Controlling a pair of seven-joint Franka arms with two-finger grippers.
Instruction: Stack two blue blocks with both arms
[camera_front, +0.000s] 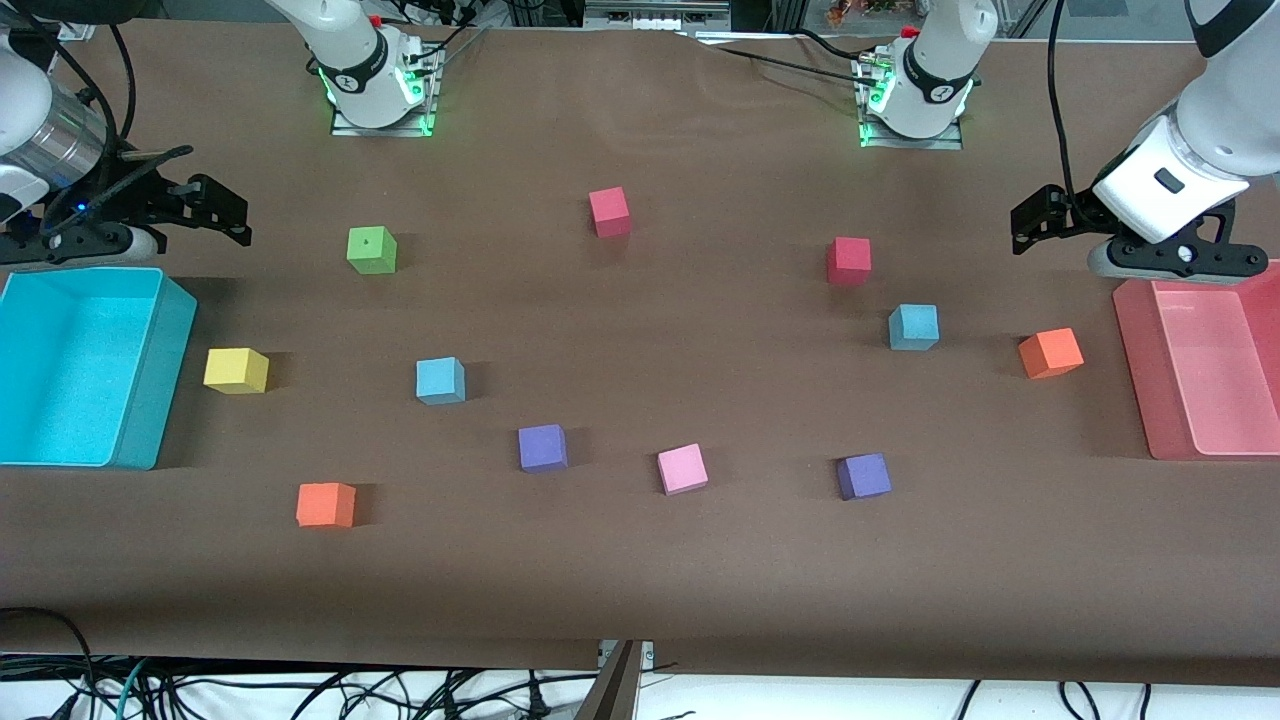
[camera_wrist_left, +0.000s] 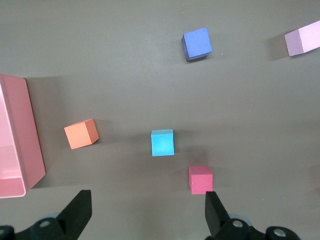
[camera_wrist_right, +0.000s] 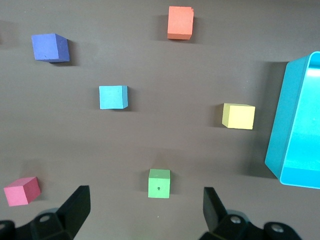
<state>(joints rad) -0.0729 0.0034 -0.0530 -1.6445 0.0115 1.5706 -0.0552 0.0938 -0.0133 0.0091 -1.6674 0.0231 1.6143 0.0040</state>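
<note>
Blue blocks (camera_front: 441, 380) (camera_front: 914, 327) well apart | fingers (camera_wrist_left: 79, 212) (camera_wrist_right: 75, 205) spread, empty

left pincer (camera_wrist_left: 146, 212) open, aloft | right pincer (camera_wrist_right: 145, 210) open, aloft

Brown-covered table (camera_front: 640, 580), cables (camera_front: 300, 690) below

Cubes on table, eleven total:
two blue blocks (camera_front: 440, 380) (camera_front: 914, 327)
two red (camera_front: 610, 212) (camera_front: 848, 260)
two orange (camera_front: 326, 504) (camera_front: 1050, 353)
two purple (camera_front: 543, 447) (camera_front: 864, 476)
one green (camera_front: 371, 249)
one yellow (camera_front: 236, 370)
one pink (camera_front: 682, 469)

Bins, two: turquoise (camera_front: 150, 400), pink (camera_front: 1140, 360).
</note>
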